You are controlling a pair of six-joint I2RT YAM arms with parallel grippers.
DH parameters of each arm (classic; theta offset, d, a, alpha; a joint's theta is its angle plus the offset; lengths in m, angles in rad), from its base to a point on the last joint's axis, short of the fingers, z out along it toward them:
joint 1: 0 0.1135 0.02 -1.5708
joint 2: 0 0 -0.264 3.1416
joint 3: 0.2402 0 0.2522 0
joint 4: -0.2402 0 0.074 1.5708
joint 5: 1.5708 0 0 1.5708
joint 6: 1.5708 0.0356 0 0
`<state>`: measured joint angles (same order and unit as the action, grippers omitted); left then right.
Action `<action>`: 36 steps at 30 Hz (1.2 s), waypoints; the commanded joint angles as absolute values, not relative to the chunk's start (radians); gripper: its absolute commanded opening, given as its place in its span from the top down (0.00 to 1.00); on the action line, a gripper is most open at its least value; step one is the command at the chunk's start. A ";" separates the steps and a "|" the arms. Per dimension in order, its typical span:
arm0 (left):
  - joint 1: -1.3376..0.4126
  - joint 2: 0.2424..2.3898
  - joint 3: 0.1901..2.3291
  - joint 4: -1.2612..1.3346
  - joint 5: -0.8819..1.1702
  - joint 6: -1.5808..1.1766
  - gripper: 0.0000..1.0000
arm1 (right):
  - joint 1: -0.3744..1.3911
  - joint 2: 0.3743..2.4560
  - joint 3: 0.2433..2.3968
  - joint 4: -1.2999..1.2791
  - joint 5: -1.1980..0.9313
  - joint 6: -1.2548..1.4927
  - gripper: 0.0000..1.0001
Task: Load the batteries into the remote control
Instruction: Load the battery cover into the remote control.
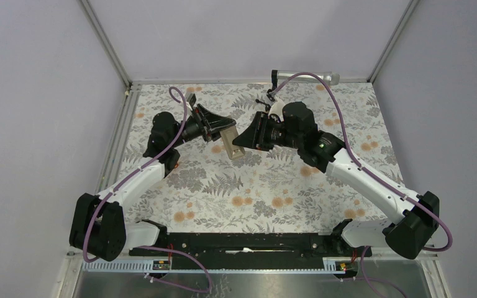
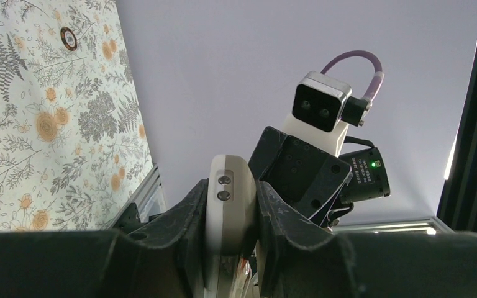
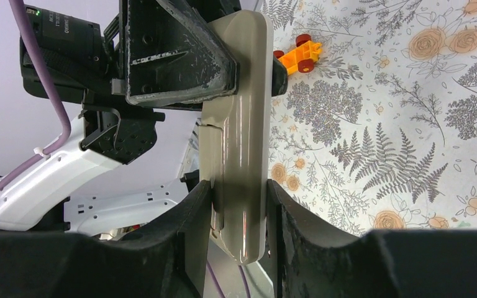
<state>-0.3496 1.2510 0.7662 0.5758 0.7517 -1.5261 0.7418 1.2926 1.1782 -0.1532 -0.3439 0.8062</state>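
The remote control point(image 1: 230, 144), a pale oblong handset, hangs above the floral cloth between both arms. My left gripper point(image 1: 222, 128) is shut on one end of it; in the left wrist view the remote control point(image 2: 230, 198) is pinched between both black fingers of the left gripper point(image 2: 232, 186), its rounded end with two small screws facing up. My right gripper point(image 1: 244, 141) is shut on the other end; in the right wrist view the remote control point(image 3: 239, 118) runs up from the right gripper point(image 3: 238, 186) to the left gripper's fingers point(image 3: 174, 56). The batteries are out of view.
An orange toy car with red wheels point(image 3: 298, 53) lies on the cloth just beyond the remote. A silver microphone on a black stand point(image 1: 304, 76) lies at the back edge. Grey walls close in the left, right and back sides of the floral cloth point(image 1: 273, 186).
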 commanded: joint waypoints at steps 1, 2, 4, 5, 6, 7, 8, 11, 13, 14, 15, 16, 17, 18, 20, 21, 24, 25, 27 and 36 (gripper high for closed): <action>-0.377 1.208 0.861 0.746 0.775 -1.718 1.00 | 0.743 1.365 1.136 -0.246 -0.308 0.672 0.66; -0.377 1.212 0.857 0.764 0.774 -1.731 1.00 | 0.743 1.364 1.134 -0.239 -0.312 0.667 0.67; -0.377 1.216 0.850 0.781 0.770 -1.745 1.00 | 0.743 1.364 1.139 -0.233 -0.316 0.664 0.67; -0.377 1.219 0.848 0.785 0.771 -1.745 1.00 | 0.743 1.364 1.143 -0.232 -0.319 0.665 0.66; -0.377 1.220 0.848 0.784 0.772 -1.739 1.00 | 0.744 1.361 1.149 -0.232 -0.323 0.667 0.64; -0.377 1.220 0.847 0.775 0.772 -1.730 1.00 | 0.743 1.357 1.154 -0.232 -0.324 0.674 0.61; -0.375 1.220 0.846 0.765 0.770 -1.717 1.00 | 0.744 1.350 1.154 -0.228 -0.325 0.686 0.57; -0.366 1.217 0.836 0.719 0.760 -1.685 1.00 | 0.739 1.315 1.128 -0.182 -0.330 0.742 0.46; -0.361 1.216 0.827 0.714 0.749 -1.680 1.00 | 0.738 1.297 1.108 -0.147 -0.341 0.798 0.42; -0.359 1.218 0.825 0.714 0.744 -1.678 1.00 | 0.737 1.290 1.099 -0.133 -0.349 0.816 0.40; -0.359 1.221 0.824 0.715 0.739 -1.680 1.00 | 0.738 1.283 1.095 -0.120 -0.356 0.827 0.39; -0.359 1.225 0.825 0.721 0.734 -1.682 1.00 | 0.737 1.278 1.092 -0.112 -0.357 0.835 0.37; -0.359 1.229 0.826 0.727 0.730 -1.683 1.00 | 0.737 1.274 1.090 -0.106 -0.358 0.840 0.35; -0.359 1.231 0.828 0.729 0.726 -1.685 1.00 | 0.738 1.271 1.086 -0.098 -0.362 0.842 0.32; -0.358 1.235 0.827 0.738 0.715 -1.687 1.00 | 0.735 1.259 1.070 -0.069 -0.371 0.857 0.28; -0.357 1.236 0.827 0.742 0.710 -1.687 1.00 | 0.734 1.248 1.058 -0.043 -0.376 0.866 0.25; -0.355 1.236 0.826 0.736 0.701 -1.665 1.00 | 0.726 1.210 1.012 0.048 -0.394 0.896 0.20; -0.354 1.235 0.823 0.736 0.697 -1.658 1.00 | 0.722 1.203 1.001 0.064 -0.401 0.902 0.20; -0.353 1.236 0.819 0.734 0.692 -1.654 1.00 | 0.718 1.200 0.991 0.079 -0.412 0.908 0.20; -0.353 1.230 0.836 0.741 0.690 -1.669 1.00 | 0.715 1.278 1.022 0.085 -0.479 0.903 0.43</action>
